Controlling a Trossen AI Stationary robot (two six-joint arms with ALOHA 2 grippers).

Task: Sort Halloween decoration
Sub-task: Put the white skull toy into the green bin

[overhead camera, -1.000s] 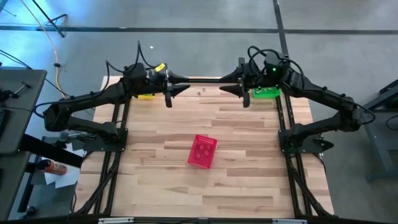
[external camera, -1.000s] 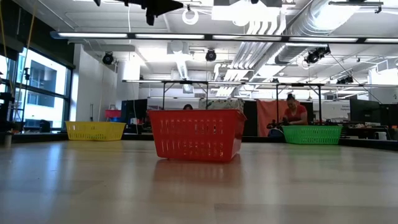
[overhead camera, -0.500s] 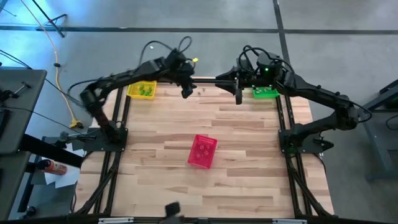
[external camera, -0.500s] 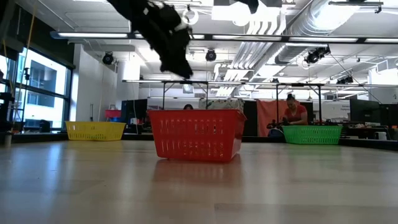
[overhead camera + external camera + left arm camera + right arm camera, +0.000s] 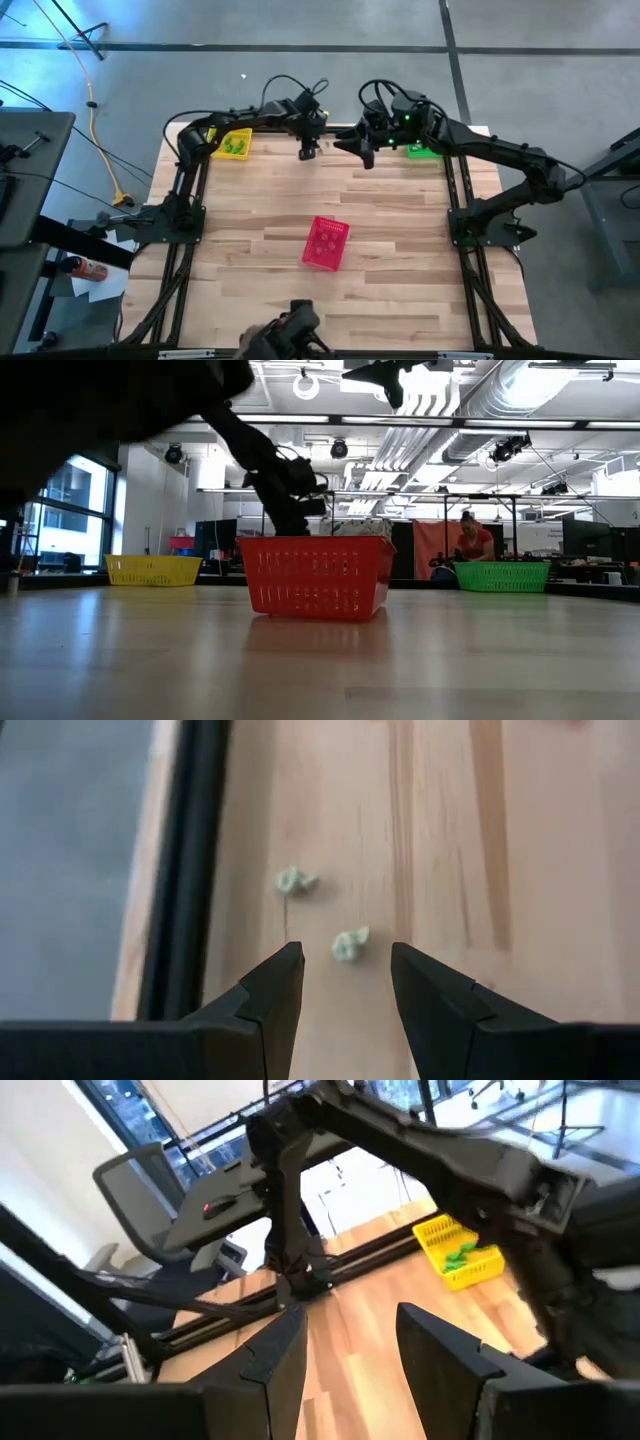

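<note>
The left arm swings in over the far edge of the tabletop [image 5: 400, 260].
Its left end effector [image 5: 345, 982] now hangs open and empty above two pale green trinkets [image 5: 350, 944], ready to pick one. They are tiny lumps; no long side shows. The right end effector [image 5: 350, 1345] is open and empty too.

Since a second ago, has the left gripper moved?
Yes. The left gripper has swung rightward along the table's far edge, away from the yellow basket, toward the right gripper.
</note>
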